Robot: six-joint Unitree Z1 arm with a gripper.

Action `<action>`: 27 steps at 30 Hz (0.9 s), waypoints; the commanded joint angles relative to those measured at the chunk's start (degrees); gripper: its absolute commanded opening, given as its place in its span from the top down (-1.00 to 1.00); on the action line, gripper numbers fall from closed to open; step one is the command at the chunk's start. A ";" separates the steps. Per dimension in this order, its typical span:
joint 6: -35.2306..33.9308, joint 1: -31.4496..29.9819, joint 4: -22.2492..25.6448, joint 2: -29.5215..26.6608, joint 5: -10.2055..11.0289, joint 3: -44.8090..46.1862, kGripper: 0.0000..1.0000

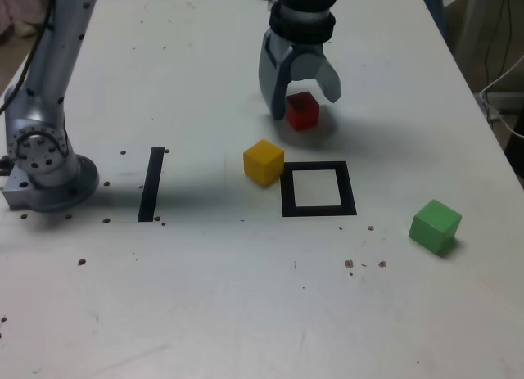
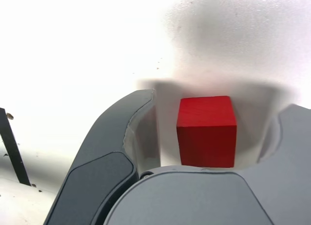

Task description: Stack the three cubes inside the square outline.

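Exterior view, left to right: straight black strip (image 1: 151, 184), flat; yellow cube (image 1: 264, 163), matte, adjoining the square outline (image 1: 350, 191), black-bordered, white inside; tool (image 1: 308, 97), spread around the red cube (image 1: 302, 111), beyond the outline; green cube (image 1: 435, 226), nearer the camera; all on the speckled white worktop (image 1: 196, 297).

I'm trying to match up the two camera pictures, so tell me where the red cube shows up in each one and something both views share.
Exterior view: the red cube is just above centre, between the claw's fingers.
Wrist view: it is in the picture, between the two fingers, with a gap on each side.
Shared landmark: the straight black strip, also partly visible in the wrist view.
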 commanded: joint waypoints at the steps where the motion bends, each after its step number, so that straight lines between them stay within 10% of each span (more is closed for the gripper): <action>1: 0.07 0.10 0.23 0.31 0.12 0.35 -0.18; 8: 0.07 0.10 -0.62 0.27 -0.14 0.58 0.34; 27: 1.73 -0.09 -1.50 -0.66 -0.64 1.10 0.63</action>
